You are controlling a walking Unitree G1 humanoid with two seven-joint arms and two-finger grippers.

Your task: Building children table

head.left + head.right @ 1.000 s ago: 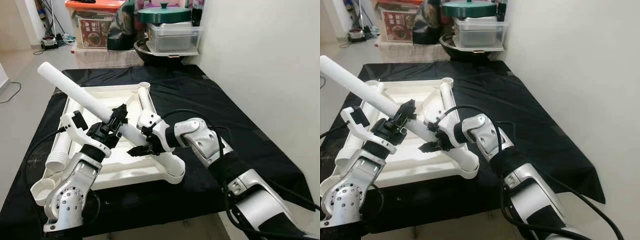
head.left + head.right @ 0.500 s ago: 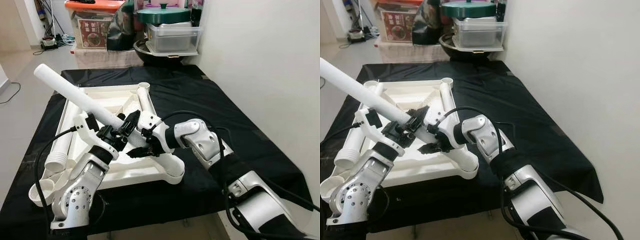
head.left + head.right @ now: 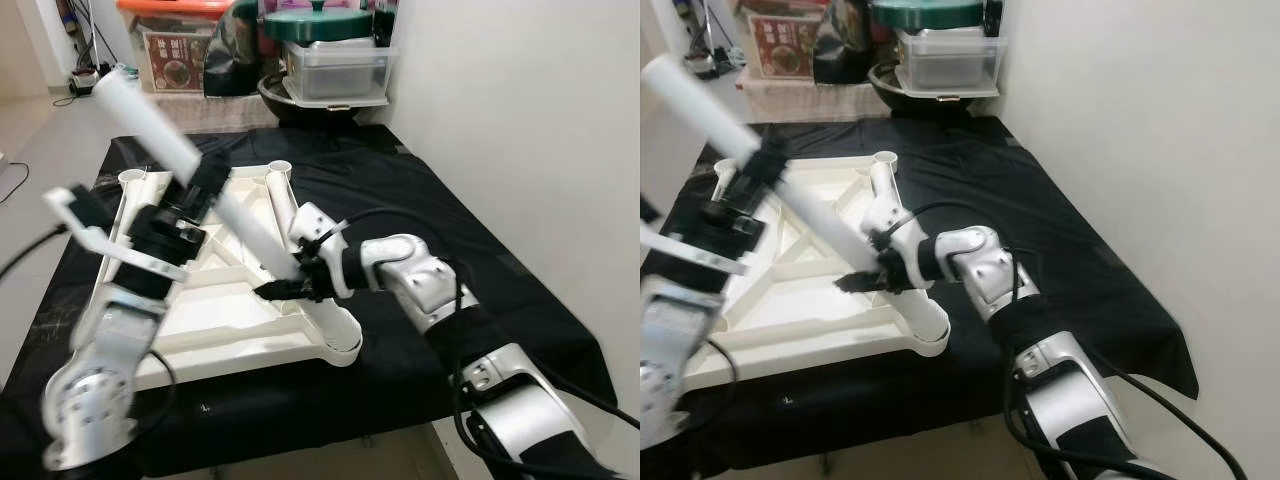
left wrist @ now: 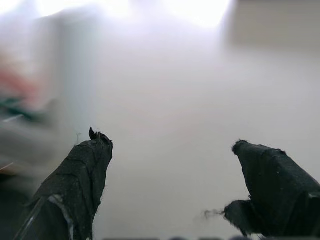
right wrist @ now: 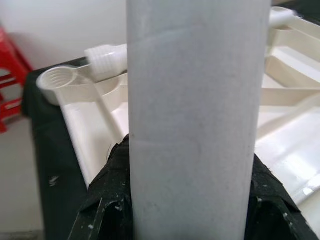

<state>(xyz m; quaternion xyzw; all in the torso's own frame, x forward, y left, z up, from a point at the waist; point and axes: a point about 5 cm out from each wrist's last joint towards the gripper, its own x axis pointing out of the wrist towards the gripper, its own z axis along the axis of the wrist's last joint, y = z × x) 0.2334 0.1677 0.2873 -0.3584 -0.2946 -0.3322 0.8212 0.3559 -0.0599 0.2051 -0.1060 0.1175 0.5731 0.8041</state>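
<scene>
Currently held: one long white table leg (image 3: 200, 175), a plain tube, slanting from its low end near the middle of the upturned white tabletop (image 3: 215, 320) up toward the robot's left. Change noted: against the frames of half a second and a second ago, the leg stands steeper, its upper end higher and nearer the far storage. Right gripper (image 3: 288, 277): clamped across the low end of the leg, black fingers (image 5: 107, 200) pressed to both sides of the tube in the right wrist view. Left gripper (image 3: 205, 185): blurred with motion, now higher along the tube than before; in the left wrist view its fingers (image 4: 82, 175) stand well apart with only pale blur between them, so it appears to have let go or to be re-gripping. Tabletop: lies underside up on a black cloth (image 3: 450, 230), ribbed, with short round sockets at the far corners, a near-corner socket (image 3: 335, 335) just below the right gripper, and a spare threaded leg (image 5: 107, 57) lying at its far side. Judgement: the leg is being tipped upright for seating in a socket; not yet seated. Background: lidded boxes (image 3: 335, 65) and a green pot lid (image 3: 320, 22) beyond the cloth.
</scene>
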